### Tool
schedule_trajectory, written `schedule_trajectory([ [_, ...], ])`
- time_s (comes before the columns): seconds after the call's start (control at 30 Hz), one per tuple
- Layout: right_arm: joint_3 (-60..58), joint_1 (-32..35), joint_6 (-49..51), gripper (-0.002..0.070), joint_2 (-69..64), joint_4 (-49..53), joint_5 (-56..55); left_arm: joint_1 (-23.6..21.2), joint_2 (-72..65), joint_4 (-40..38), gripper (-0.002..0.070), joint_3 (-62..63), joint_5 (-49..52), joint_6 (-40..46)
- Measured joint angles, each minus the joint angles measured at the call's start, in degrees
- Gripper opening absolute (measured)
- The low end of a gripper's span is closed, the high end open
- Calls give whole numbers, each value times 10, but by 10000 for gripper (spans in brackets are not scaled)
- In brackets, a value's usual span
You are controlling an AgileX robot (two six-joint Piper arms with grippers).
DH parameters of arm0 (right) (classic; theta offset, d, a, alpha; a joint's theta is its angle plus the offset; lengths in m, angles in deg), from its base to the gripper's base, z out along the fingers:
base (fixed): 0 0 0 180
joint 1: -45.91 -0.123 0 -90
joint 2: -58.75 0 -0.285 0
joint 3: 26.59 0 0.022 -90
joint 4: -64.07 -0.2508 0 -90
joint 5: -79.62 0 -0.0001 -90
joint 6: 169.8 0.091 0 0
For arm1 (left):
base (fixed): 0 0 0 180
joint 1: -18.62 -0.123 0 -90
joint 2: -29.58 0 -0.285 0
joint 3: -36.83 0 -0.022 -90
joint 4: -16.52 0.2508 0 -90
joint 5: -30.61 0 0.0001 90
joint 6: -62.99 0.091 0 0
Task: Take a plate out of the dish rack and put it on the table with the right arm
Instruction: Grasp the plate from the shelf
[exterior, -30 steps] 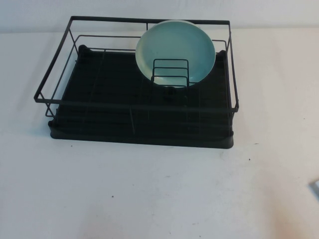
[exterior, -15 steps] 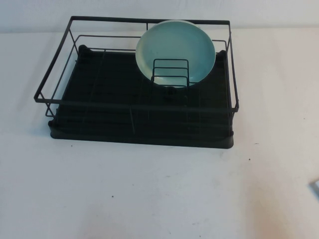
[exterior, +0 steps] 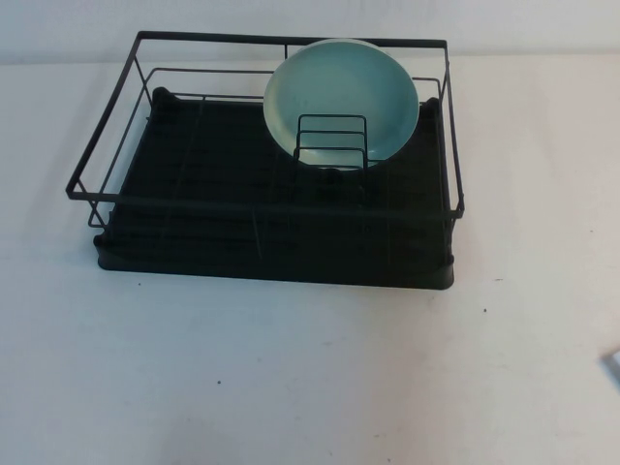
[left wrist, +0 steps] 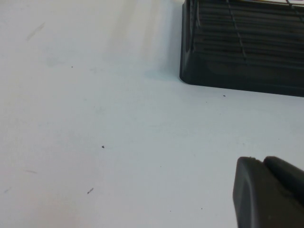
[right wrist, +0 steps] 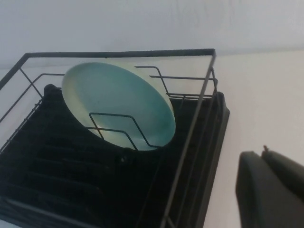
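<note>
Leaning: round mint-green glossy plate [exterior: 341, 97] stands tilted on edge against the back wires, behind the small wire divider [exterior: 331, 141]
Container: big black wire dish rack [exterior: 116, 145] on its plastic drip tray, only the plate inside
Right gripper [right wrist: 270, 190]: shut, holding nothing, moving, off the rack's right side, plate lies ahead and toward the left of it
Left gripper [left wrist: 268, 190]: low over the white speckled table [exterior: 310, 378] near the rack's corner, can't tell how its jaws stand
Nearer arm: right one, I'd say
Next: probably reach in over the rim
</note>
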Motion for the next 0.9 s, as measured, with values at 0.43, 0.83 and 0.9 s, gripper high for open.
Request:
schedule_trajectory([
  [0.43,401,-19,-66,-17,-383,16,203,0,0,0,-4,0,0,0],
  [0.83,625,-67,-74,160,-539,77,305,0,0,0,-4,0,0,0],
  [0.9,631,-69,-78,249,-543,79,301,0,0,0,-4,0,0,0],
])
